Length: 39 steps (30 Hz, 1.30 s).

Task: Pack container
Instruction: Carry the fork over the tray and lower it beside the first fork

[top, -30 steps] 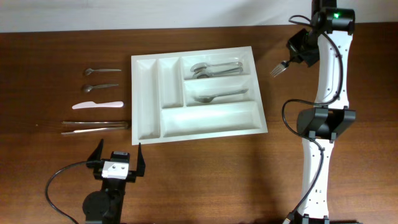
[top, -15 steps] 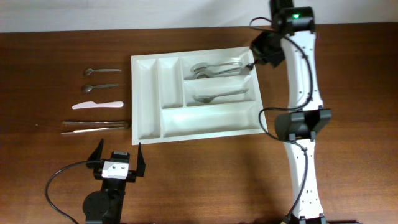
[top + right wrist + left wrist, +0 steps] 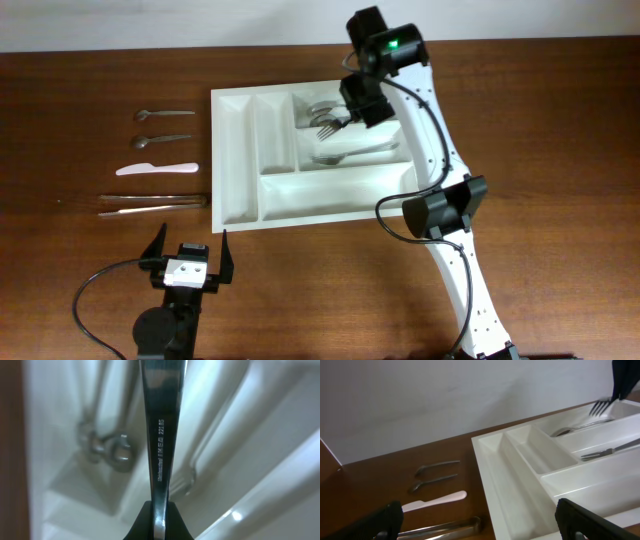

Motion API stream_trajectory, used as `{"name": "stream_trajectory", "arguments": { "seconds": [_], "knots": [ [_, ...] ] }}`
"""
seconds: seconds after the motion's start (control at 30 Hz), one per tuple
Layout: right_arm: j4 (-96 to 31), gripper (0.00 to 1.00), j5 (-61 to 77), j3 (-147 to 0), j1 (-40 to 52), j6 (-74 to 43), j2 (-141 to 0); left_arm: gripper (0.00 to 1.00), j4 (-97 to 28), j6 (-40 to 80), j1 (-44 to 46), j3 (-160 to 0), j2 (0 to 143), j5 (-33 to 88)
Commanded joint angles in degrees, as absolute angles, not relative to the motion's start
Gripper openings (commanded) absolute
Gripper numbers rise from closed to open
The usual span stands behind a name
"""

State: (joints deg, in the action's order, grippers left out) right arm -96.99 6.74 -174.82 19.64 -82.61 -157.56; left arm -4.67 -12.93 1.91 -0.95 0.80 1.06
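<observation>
fork (image 3: 326,128) pinched in right hand (image 3: 351,117) over container (image 3: 235,150), left hand (image 3: 192,242) spread wide

The white container (image 3: 492,480) fills the right side, and a fork (image 3: 601,406) hangs over its far compartment. Left of it, two spoons (image 3: 438,465), a white knife (image 3: 434,501) and metal tongs (image 3: 447,526) lie on the wooden table (image 3: 380,480).

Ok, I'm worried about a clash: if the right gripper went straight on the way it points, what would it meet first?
Likely the container, its held fork leading: the tines hang over it near the spoons. Spoons or tray floor first, depth doesn't show.
</observation>
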Motion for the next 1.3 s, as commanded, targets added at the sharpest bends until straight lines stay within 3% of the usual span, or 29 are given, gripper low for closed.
{"name": "stream_trajectory", "arguments": {
  "seconds": [0.0,0.57,0.6,0.67,0.73,1.0,1.13,1.27],
  "knots": [
    [-97.34,0.04,8.29,-169.23,19.97,-87.11,-155.76,0.99,-4.58,-13.8,2.09,-0.51,0.4,0.67],
    [-97.34,0.04,8.16,-163.15,21.41,-87.33,-155.94,0.99,-4.58,-13.78,2.09,-0.51,0.4,0.67],
    [-97.34,0.05,8.16,-163.15,21.41,-87.29,-155.94,0.99,-4.58,-13.8,2.09,-0.51,0.4,0.67],
    [-97.34,0.17,8.16,-163.15,21.41,-87.0,-155.94,0.99,-4.58,-13.8,2.09,-0.51,0.4,0.67],
    [-97.34,0.2,8.16,-163.15,21.37,-86.83,-155.94,0.99,-4.58,-13.78,2.09,-0.51,0.4,0.67],
    [-96.79,0.17,7.01,-163.17,21.3,-85.54,-155.94,0.99,-4.58,-13.8,2.09,-0.51,0.4,0.67],
    [-94.28,0.15,6.92,-165.4,20.34,-75.85,-155.59,0.99,-4.58,-13.8,2.09,-0.51,0.4,0.67],
    [-94.28,0.33,3.4,-170.87,17.72,-63.72,-153.93,0.99,-4.58,-13.8,2.09,-0.51,0.4,0.67]
  ]
}}
